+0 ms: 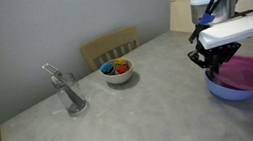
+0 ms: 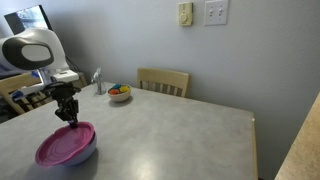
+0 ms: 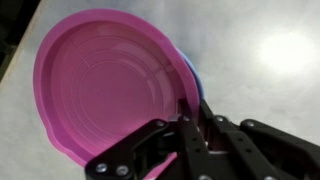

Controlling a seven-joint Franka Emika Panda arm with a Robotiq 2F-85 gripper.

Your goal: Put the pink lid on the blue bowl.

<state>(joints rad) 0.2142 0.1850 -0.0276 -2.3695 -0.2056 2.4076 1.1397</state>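
Fingers (image 3: 186,130) clamped on the rim of the pink lid (image 3: 105,85), lid's not seated yet

In an exterior view the gripper (image 1: 216,59) holds the lid, slightly tilted, over the blue bowl (image 1: 223,92) near the edge of the table (image 1: 154,117). In an exterior view the lid (image 2: 62,146) covers the bowl by a table corner. Wrist view: just a sliver of blue peeks past the rim. Placing isn't done imo, lid needs shifting and lowering onto the bowl before letting go.

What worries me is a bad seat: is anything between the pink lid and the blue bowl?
Nothing visible does. The pink lid is held tilted over the blue bowl, the gripper clamped on its rim; the white bowl stands apart.
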